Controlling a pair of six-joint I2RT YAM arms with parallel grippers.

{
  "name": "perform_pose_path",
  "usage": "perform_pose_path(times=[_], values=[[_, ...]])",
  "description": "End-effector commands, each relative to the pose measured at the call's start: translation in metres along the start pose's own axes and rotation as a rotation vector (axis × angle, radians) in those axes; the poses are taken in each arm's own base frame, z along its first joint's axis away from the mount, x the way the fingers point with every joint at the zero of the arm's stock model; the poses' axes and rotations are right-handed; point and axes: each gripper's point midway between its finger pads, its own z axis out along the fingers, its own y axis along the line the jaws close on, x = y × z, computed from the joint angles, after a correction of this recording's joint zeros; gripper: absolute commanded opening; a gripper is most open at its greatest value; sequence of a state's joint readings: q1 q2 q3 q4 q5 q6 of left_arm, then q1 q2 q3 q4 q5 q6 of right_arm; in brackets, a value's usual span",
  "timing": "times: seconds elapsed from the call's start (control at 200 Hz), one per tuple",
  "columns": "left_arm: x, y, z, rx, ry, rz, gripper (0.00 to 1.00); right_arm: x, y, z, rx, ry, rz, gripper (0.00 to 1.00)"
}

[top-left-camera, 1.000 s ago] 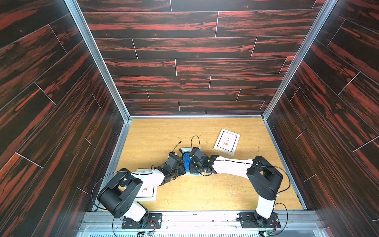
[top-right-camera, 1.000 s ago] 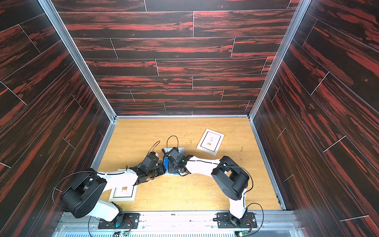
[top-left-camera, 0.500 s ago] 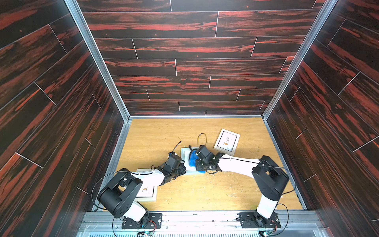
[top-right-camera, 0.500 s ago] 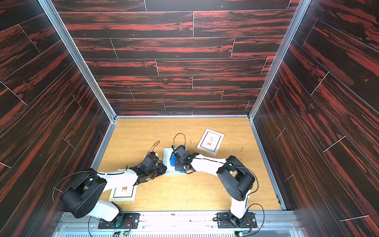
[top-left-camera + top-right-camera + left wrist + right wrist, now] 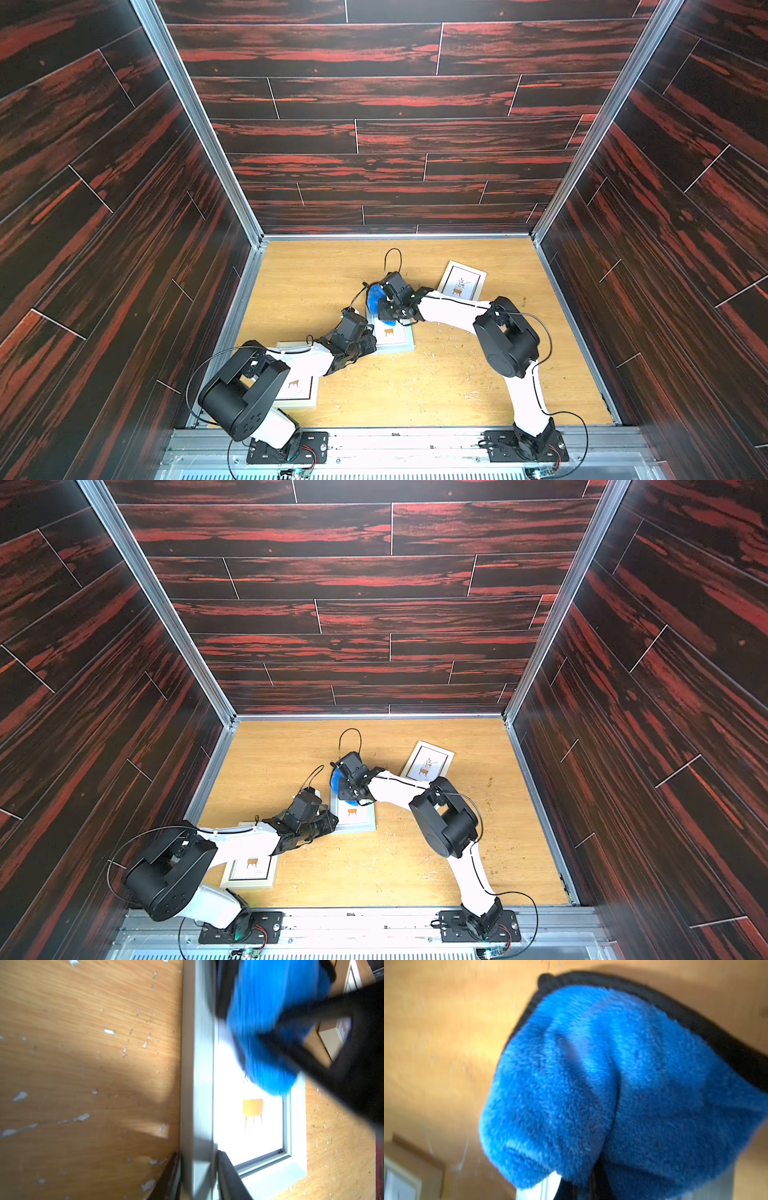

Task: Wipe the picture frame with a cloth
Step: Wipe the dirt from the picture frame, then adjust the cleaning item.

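Two grippers: your right gripper (image 5: 388,309) and left gripper (image 5: 368,345) each have a hold, close together at mid-table.
Right grip: clamped fully down on the cloth (image 5: 376,300); the blue bunch hides its fingertips from you in both top views.
Left grip: jaws partly closed, pinching the left edge of the picture frame (image 5: 394,337), with one finger (image 5: 228,1176) on either side of the border in the left wrist view.
Cloth: bunched up and blurred, it lies over the far end of that frame's glass, just beyond the chair print (image 5: 252,1112).
Picture frame: flat on the table (image 5: 415,386).
Other frames: you have a second frame (image 5: 299,388) partly under the left arm and a third frame (image 5: 462,284) beyond the right arm.
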State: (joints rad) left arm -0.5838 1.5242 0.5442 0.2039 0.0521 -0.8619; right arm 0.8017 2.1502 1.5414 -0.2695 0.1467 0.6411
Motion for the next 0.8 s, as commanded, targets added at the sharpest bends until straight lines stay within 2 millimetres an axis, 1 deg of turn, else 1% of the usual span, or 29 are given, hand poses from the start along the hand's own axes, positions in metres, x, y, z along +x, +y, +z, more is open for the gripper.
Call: perform_pose_path(times=[0.0, 0.09, 0.175, 0.19, 0.2, 0.281, 0.396, 0.486, 0.566, 0.651, 0.737, 0.797], values=[[0.042, 0.051, 0.001, -0.171, 0.140, -0.015, 0.32, 0.001, -0.021, 0.000, 0.068, 0.019, -0.002, 0.00], [0.039, 0.048, 0.000, -0.167, 0.137, -0.011, 0.32, 0.000, -0.031, -0.018, 0.081, -0.016, -0.006, 0.00], [0.033, 0.040, -0.001, -0.155, 0.132, 0.001, 0.33, 0.001, -0.022, -0.041, 0.014, -0.041, -0.023, 0.00], [0.030, 0.037, -0.002, -0.149, 0.128, 0.004, 0.34, -0.001, -0.019, -0.045, -0.005, -0.052, -0.024, 0.00], [0.029, 0.036, -0.002, -0.146, 0.125, 0.005, 0.34, 0.002, -0.020, -0.046, -0.011, -0.045, -0.025, 0.00], [0.015, 0.017, -0.006, -0.100, 0.100, 0.015, 0.37, 0.004, -0.011, -0.068, -0.083, -0.066, -0.035, 0.00], [-0.008, -0.012, -0.014, -0.036, 0.047, 0.034, 0.43, 0.008, -0.010, -0.092, -0.124, -0.091, -0.040, 0.00], [-0.024, -0.028, -0.021, -0.003, 0.002, 0.050, 0.49, 0.014, -0.015, -0.102, -0.131, -0.104, -0.058, 0.00], [-0.034, -0.035, -0.029, 0.015, -0.031, 0.059, 0.54, 0.021, -0.021, -0.108, -0.125, -0.113, -0.074, 0.00], [-0.038, -0.038, -0.036, 0.029, -0.061, 0.074, 0.58, 0.026, -0.026, -0.115, -0.131, -0.132, -0.083, 0.00], [-0.039, -0.040, -0.045, 0.067, -0.101, 0.085, 0.61, 0.028, -0.024, -0.125, -0.164, -0.155, -0.084, 0.00], [-0.043, -0.044, -0.056, 0.126, -0.161, 0.086, 0.62, 0.029, -0.021, -0.132, -0.196, -0.168, -0.067, 0.00]])
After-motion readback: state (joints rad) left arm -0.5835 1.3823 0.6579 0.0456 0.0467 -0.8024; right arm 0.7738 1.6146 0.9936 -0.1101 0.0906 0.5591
